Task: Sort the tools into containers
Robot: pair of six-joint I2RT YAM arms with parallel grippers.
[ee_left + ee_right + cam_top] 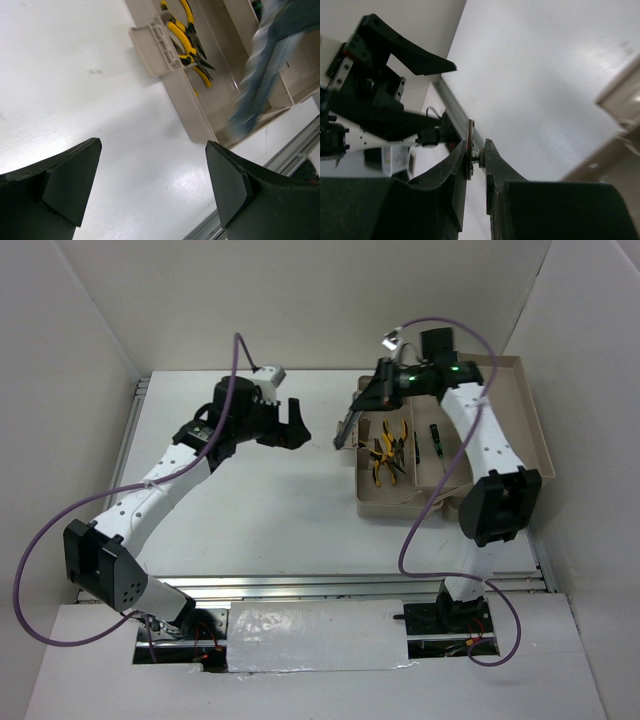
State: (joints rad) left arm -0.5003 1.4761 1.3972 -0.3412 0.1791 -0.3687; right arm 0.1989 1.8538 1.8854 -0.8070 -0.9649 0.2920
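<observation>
Looking down, I see white walls (300, 300) boxing in the white counter (250, 510). My left gripper (285, 425) hangs wide open; the right gripper (477, 146) pinches a flat metal piece (470, 135) beside the toolbox (525, 420) holding yellow pliers (385, 452).

Nothing here can actually be read. The nearest thing to writing is a small white label (396, 158) low on the left of the right wrist view. It shows some dark marks, too blurred to make out any letter or number.
</observation>
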